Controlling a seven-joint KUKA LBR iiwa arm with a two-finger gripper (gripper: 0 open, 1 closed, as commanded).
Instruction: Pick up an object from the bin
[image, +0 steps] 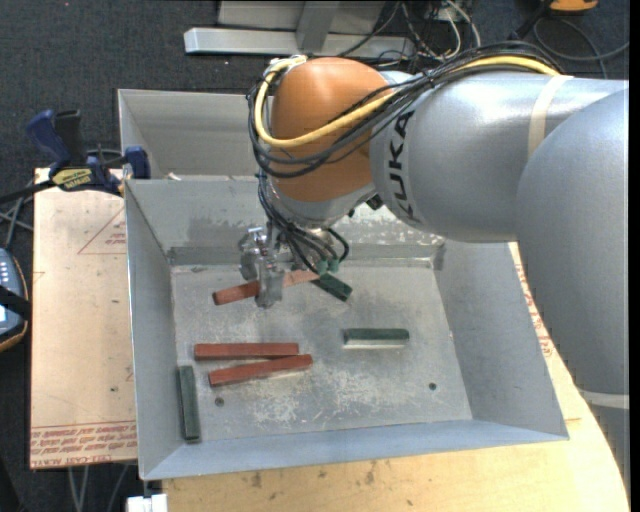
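Six sticks (245, 351) in bin (150, 300); gripper (266, 292) down on far red-brown stick (232, 295), fingers apparently pinching it; lift not yet done.

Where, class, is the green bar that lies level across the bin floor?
The green bar lies right of centre on the bin floor in the camera view, right of the two red-brown sticks and below-right of the gripper.

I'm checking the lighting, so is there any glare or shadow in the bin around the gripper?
Camera view: soft shadow on the back slope of the bin, left of the gripper; pale sheen on the metal to its right; the sticks lie evenly lit.
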